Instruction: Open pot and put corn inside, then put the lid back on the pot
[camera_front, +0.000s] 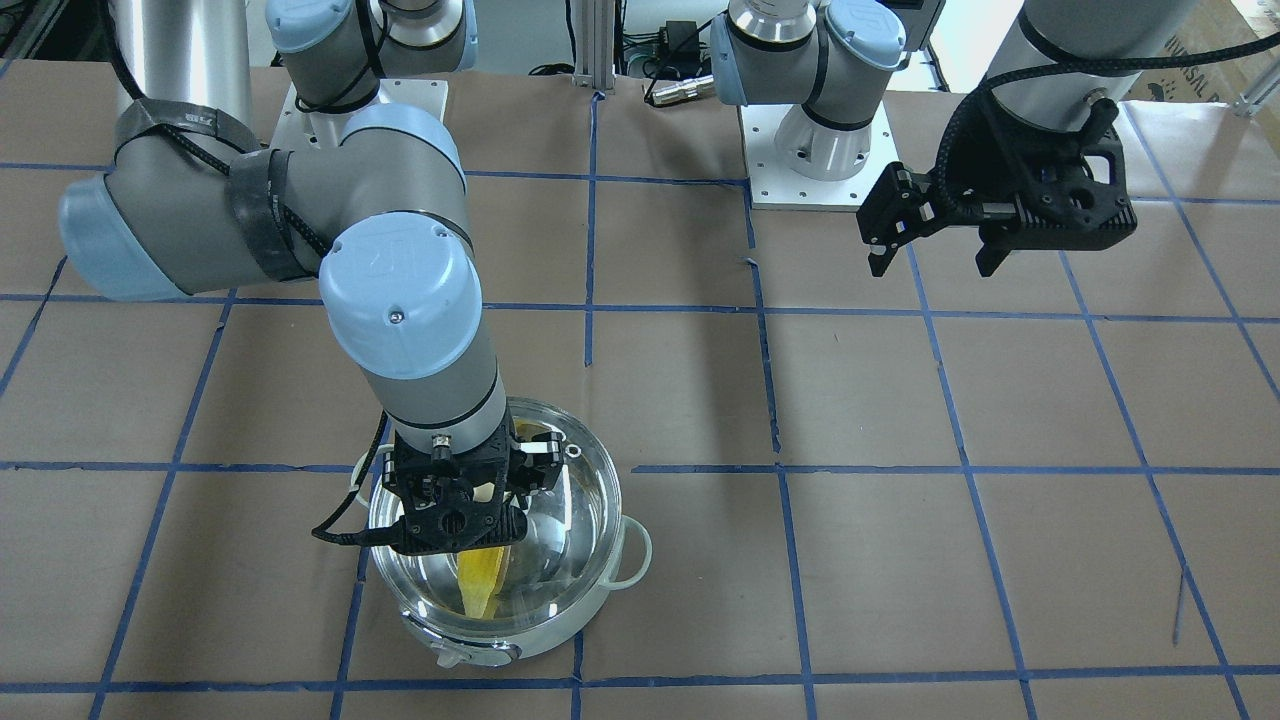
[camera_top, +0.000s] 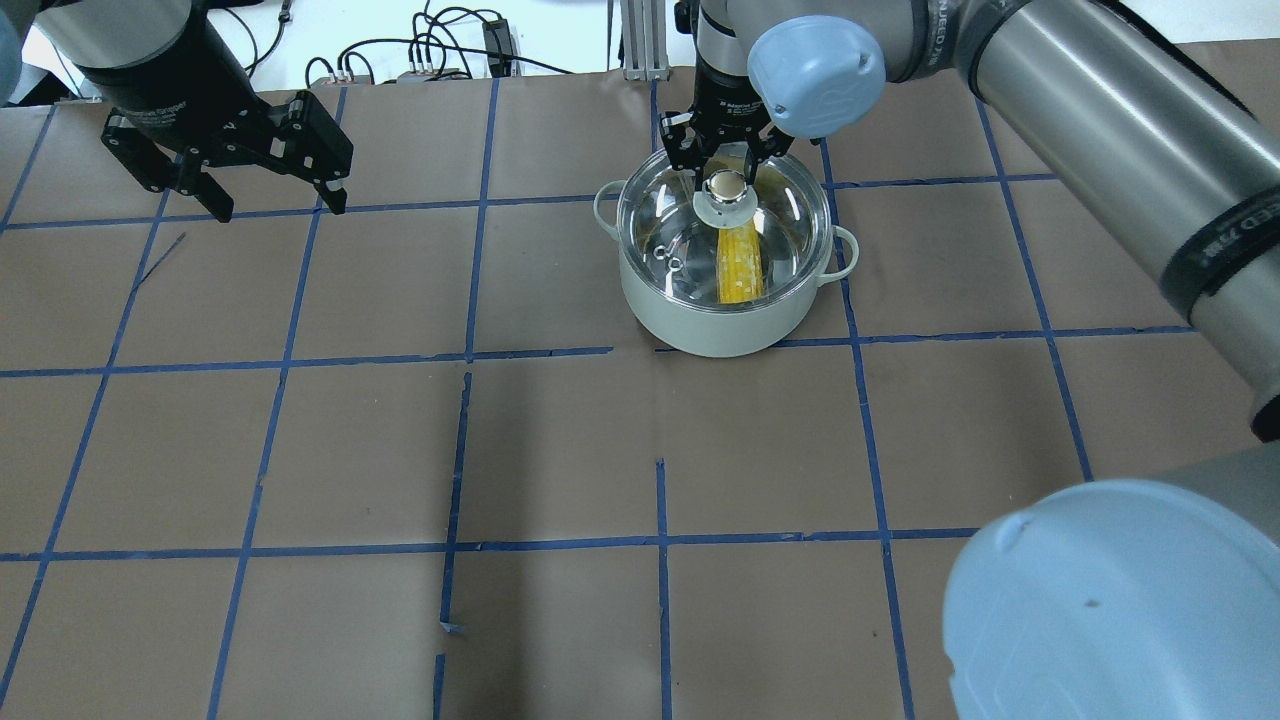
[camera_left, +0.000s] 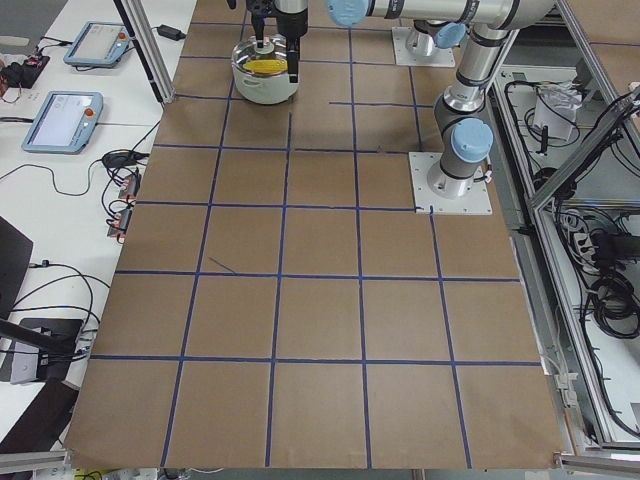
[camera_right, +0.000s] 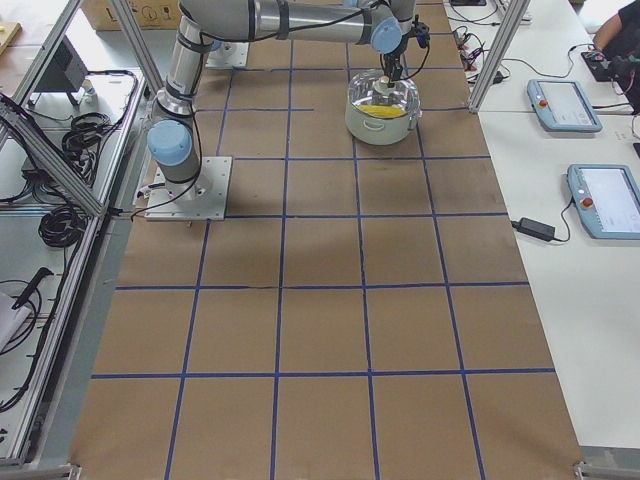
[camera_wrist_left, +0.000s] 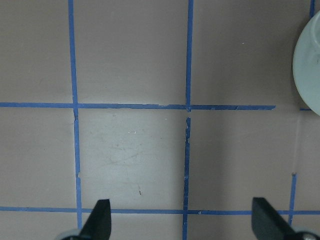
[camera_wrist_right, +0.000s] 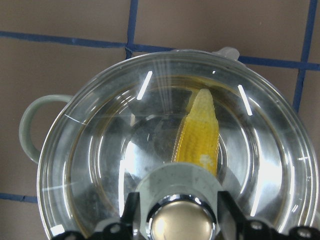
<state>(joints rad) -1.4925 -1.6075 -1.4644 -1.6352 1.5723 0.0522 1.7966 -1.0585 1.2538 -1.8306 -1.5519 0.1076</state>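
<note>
The steel pot (camera_top: 712, 322) stands at the far side of the table, right of centre in the overhead view. The glass lid (camera_top: 785, 230) sits on its rim. The yellow corn (camera_top: 740, 265) lies inside, seen through the glass, and also shows in the right wrist view (camera_wrist_right: 200, 135). My right gripper (camera_top: 727, 172) is straight above the pot, opening around the lid's beige knob (camera_wrist_right: 179, 220), with a finger on each side. My left gripper (camera_top: 275, 205) is open and empty above the table at the far left, well away from the pot.
The table is brown paper with a blue tape grid. The arm base plates (camera_front: 820, 160) sit along the robot's side. The pot's pale side handle (camera_wrist_right: 27, 127) sticks out. An edge of the pot (camera_wrist_left: 307, 65) shows in the left wrist view.
</note>
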